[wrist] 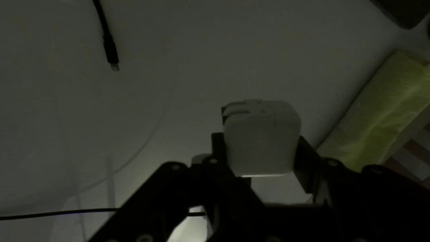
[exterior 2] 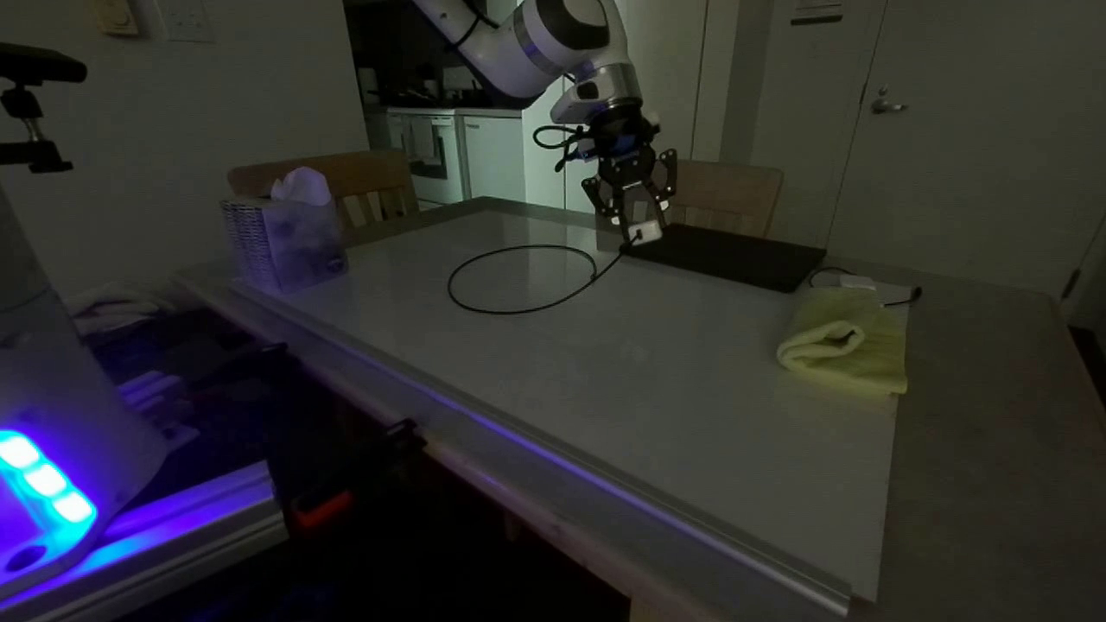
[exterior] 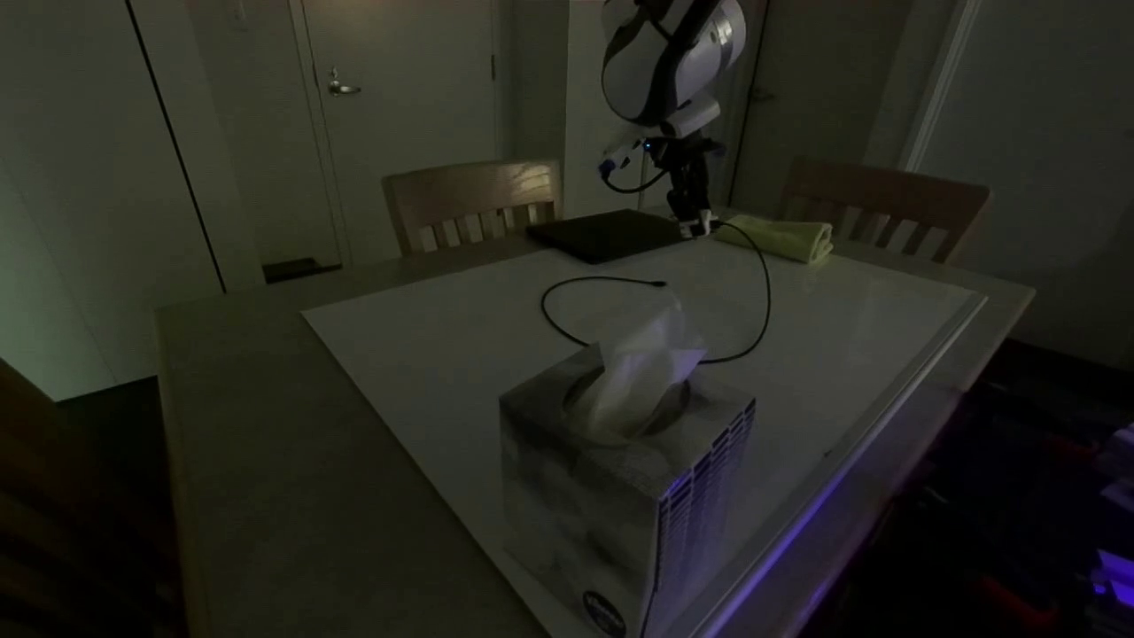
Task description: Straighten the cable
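Observation:
The cable (exterior: 768, 292) is a thin black cord curving over the white board, partly hidden behind the tissue box in an exterior view. In an exterior view it makes a wide loop (exterior 2: 518, 312) and rises to a white block (exterior 2: 645, 232). My gripper (exterior 2: 643, 221) is shut on this block and holds it well above the board, near the black pad. In the wrist view the block (wrist: 262, 141) sits between both fingers. The cable's free end with a metal plug (wrist: 110, 48) lies at the upper left, and another stretch of cable (wrist: 57, 213) crosses the lower left.
A tissue box (exterior: 620, 496) stands on the white board (exterior 2: 648, 371). A flat black pad (exterior 2: 726, 255) lies near the gripper. A folded yellow cloth (exterior 2: 851, 345) lies at the board's edge, with another dark cord (exterior 2: 903, 300) behind it. Chairs (exterior: 478, 190) stand around the table.

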`<action>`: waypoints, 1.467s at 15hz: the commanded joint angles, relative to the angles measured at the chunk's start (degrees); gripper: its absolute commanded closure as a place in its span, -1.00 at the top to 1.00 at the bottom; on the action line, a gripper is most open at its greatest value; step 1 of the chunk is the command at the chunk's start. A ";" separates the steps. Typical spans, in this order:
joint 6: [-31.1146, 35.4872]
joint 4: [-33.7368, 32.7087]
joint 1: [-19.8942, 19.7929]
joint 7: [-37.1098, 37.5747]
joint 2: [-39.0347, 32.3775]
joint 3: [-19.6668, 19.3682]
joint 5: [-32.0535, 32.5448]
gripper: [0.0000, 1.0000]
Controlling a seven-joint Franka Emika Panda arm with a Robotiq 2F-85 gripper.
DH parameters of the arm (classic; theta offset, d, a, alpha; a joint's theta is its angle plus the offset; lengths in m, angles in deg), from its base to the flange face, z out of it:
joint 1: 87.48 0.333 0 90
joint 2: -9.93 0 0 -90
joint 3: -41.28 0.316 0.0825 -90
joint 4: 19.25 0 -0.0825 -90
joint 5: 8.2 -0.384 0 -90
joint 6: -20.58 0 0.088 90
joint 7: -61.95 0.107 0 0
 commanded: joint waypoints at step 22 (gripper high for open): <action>-12.63 2.75 -4.74 -0.54 -5.82 -9.63 -21.16 -0.49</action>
